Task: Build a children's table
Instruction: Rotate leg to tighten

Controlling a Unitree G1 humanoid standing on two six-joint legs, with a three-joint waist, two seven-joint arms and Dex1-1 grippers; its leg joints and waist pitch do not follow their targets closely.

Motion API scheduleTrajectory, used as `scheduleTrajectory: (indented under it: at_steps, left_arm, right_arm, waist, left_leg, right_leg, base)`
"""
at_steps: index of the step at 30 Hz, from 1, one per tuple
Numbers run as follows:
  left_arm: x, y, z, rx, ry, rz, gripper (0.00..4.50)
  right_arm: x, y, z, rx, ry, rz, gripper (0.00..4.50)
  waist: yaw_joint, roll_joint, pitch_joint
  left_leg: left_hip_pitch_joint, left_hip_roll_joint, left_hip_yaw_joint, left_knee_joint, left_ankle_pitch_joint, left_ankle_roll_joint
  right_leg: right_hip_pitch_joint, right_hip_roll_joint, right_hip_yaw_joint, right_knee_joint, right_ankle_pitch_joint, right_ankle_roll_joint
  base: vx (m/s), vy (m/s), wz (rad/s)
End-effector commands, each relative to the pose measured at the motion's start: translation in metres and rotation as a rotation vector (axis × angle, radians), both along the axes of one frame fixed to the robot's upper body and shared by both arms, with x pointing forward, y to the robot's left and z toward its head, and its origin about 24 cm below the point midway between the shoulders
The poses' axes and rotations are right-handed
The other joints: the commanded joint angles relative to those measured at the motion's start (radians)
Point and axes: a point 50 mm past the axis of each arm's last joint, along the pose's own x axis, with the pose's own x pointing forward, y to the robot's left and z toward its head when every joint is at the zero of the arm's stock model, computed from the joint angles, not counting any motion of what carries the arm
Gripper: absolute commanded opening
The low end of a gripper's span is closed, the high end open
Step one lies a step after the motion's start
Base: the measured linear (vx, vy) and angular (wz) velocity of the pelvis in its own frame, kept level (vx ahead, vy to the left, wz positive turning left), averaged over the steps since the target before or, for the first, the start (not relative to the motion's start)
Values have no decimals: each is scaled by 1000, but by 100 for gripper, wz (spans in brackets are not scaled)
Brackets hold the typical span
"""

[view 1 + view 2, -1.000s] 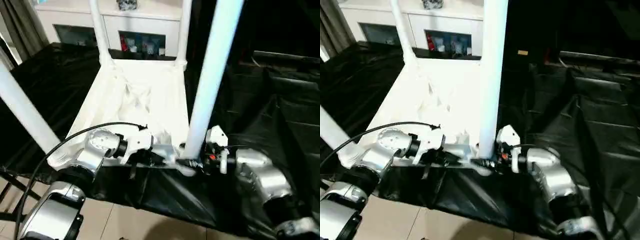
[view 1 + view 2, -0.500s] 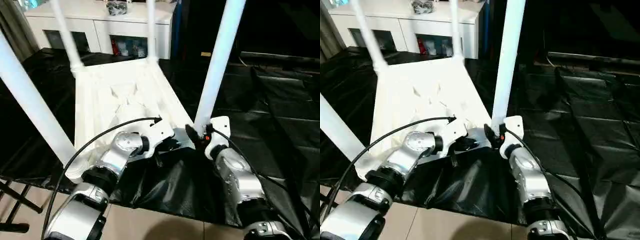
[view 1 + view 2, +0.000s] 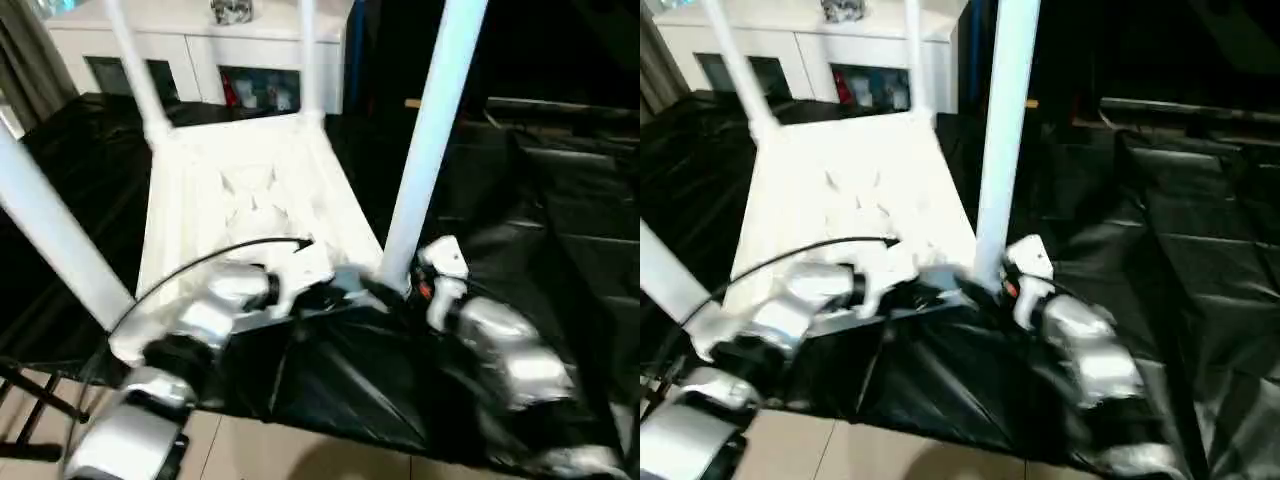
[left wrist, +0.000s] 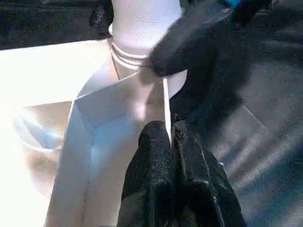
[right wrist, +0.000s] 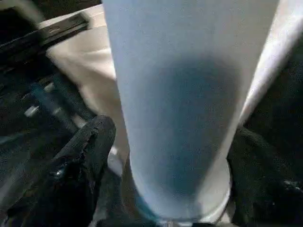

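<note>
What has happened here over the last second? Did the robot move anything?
The upturned table was turned, its far end swinging left; nothing was taken or let go. The scene looks shifted mainly because the table itself turned, and the forearms now reach in at a different angle. The left gripper stays shut on the near rim of the upturned tabletop. The right gripper keeps its fingers around the base of the near right leg.

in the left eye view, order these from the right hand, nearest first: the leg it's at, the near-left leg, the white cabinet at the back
1. Leg, right at the right hand.
2. Near-left leg, across the tabletop on the left.
3. White cabinet, behind the table, farthest.
</note>
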Motion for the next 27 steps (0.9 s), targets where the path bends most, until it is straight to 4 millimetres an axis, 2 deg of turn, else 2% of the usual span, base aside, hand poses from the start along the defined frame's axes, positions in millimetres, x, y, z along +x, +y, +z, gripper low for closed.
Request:
scheduleTrajectory:
  at_steps: [1, 2, 7, 8, 10, 18, 22, 23, 25, 26, 27]
  left_arm:
    - [-11, 2, -15, 46, 74, -69, 0]
    - [-12, 8, -14, 51, 87, -107, 0]
    - [-14, 15, -12, 48, 111, -145, 0]
    - [-14, 19, -12, 56, 124, -168, 0]
    - [-14, 21, -12, 69, 125, -180, 0]
    - [-14, 25, -10, 79, 133, -207, 0]
    - [-11, 26, -9, 61, 129, -177, 0]
    - [-9, 25, -9, 52, 112, -141, 0]
    - [-8, 24, -9, 49, 107, -122, 0]
    - [-5, 21, -10, 49, 87, -81, 0]
    - [-2, 15, -11, 32, 69, -9, 0]
  right_arm:
    - [-15, 24, -4, 34, 57, 226, 344]
    - [-17, 22, -2, 25, 75, 301, 334]
    - [-18, 20, 0, 7, 103, 381, 308]
    - [-17, 19, 1, -8, 112, 423, 286]
    - [-16, 20, 2, -17, 116, 450, 270]
    - [-16, 21, 4, -29, 139, 514, 256]
    - [-13, 22, 4, 4, 121, 457, 254]
    - [-10, 23, 3, 18, 100, 383, 254]
    - [-9, 23, 2, 21, 90, 345, 254]
    - [-7, 23, 0, 16, 75, 285, 254]
    - [-3, 24, -5, -3, 42, 159, 254]
  waist:
    - [6, -10, -46]
    - [6, -11, -44]
    - [12, -11, -41]
    - [14, -10, -42]
    - [17, -9, -43]
    - [24, -11, -47]
    - [23, -12, -47]
    - [23, -13, -45]
    - [23, -12, -43]
    - [20, -12, -39]
    - [17, -11, -35]
  left_leg:
    - [-5, 46, -16, -55, -88, 117]
    - [-4, 49, -15, -56, -109, 114]
    - [0, 52, -15, -60, -133, 89]
    - [4, 53, -13, -59, -133, 84]
    - [3, 52, -14, -58, -130, 82]
    - [1, 51, -14, -55, -98, 86]
    - [0, 50, -14, -55, -101, 85]
    - [0, 50, -13, -56, -107, 82]
    - [2, 51, -14, -58, -122, 71]
    - [0, 51, -15, -61, -145, 57]
    - [6, 50, -15, -64, -187, 42]
  right_leg:
    - [51, -81, 45, -63, 68, -259]
    - [48, -83, 43, -66, 34, -264]
    - [45, -84, 44, -68, -30, -265]
    - [43, -84, 46, -69, -27, -266]
    - [44, -84, 46, -67, -11, -269]
    - [48, -85, 45, -58, 46, -273]
    - [49, -85, 44, -59, 38, -272]
    - [47, -86, 44, -61, 19, -269]
    - [46, -87, 44, -65, -21, -264]
    - [45, -88, 44, -70, -74, -255]
    - [39, -88, 45, -79, -157, -243]
  base:
    - [0, 0, 0]
    - [0, 0, 0]
    - [0, 0, 0]
    - [0, 0, 0]
    - [0, 0, 0]
    - [0, 0, 0]
    - [0, 0, 0]
    - [0, 0, 0]
    - [0, 0, 0]
    - [0, 0, 0]
    - [0, 0, 0]
